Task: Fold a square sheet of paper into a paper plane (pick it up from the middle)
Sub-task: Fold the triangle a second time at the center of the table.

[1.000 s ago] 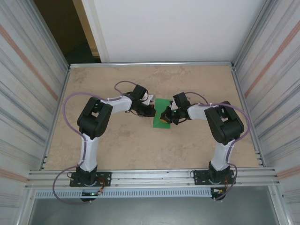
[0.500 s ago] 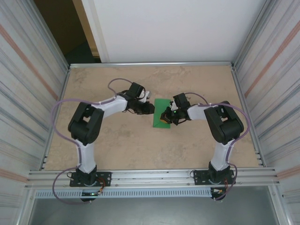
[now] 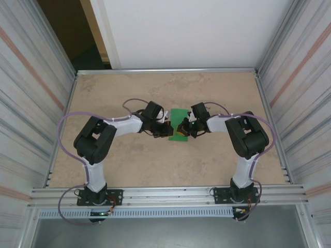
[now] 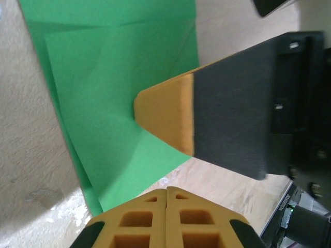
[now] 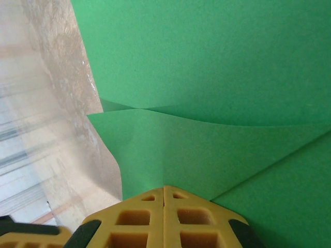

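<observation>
While the partly folded green sheet (image 3: 179, 115) is lying near the middle of the table (image 3: 129, 160), the left gripper (image 4: 166, 190) is sitting at its left edge and the right gripper (image 5: 164, 187) is resting on its right side, both with jaws pressed together.

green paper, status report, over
Left end effector shut at edge of green paper. Right end effector shut, tip pressing on it. Paper partly folded, lying on table. Nothing in the way.
</observation>
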You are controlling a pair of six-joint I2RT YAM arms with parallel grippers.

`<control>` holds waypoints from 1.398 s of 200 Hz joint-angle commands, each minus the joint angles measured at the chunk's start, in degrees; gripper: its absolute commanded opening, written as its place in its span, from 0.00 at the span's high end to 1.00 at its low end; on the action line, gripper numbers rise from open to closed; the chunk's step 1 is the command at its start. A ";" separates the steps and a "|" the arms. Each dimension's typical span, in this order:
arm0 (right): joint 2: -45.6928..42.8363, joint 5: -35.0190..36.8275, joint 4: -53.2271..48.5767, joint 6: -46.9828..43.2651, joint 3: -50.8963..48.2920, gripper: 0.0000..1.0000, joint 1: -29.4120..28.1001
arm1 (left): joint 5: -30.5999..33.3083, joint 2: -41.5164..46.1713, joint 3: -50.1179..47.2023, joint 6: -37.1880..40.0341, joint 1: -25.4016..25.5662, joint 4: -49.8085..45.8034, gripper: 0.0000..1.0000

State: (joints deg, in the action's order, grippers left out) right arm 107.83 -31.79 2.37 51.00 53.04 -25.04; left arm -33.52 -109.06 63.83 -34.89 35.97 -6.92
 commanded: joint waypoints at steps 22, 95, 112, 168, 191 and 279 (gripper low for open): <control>3.76 4.46 -7.17 2.15 -0.79 0.95 0.31 | -1.87 -2.93 1.28 -0.24 -0.15 -0.03 0.99; 4.26 5.93 -10.08 1.95 -0.43 0.95 0.60 | 1.45 -4.55 -1.02 1.67 -2.11 -2.57 0.99; 4.38 6.37 -10.61 1.69 -0.43 0.95 0.73 | 0.96 -3.31 -3.41 1.67 -3.08 -2.20 0.99; 4.34 6.21 -11.42 0.66 0.18 0.95 0.78 | -2.63 5.72 -7.00 0.83 -4.22 0.32 0.97; 4.13 5.78 -11.33 0.33 0.56 0.96 0.51 | -3.33 5.23 -4.34 -1.01 -3.85 3.07 0.97; 3.32 4.88 -11.16 -0.57 1.60 0.95 0.60 | 1.66 -4.90 1.13 0.03 -1.85 -4.00 1.00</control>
State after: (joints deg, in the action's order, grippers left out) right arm 108.51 -31.77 -1.37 51.86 55.31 -24.82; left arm -34.28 -112.86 65.01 -35.83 34.15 -5.98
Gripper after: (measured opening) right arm 0.046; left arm 0.060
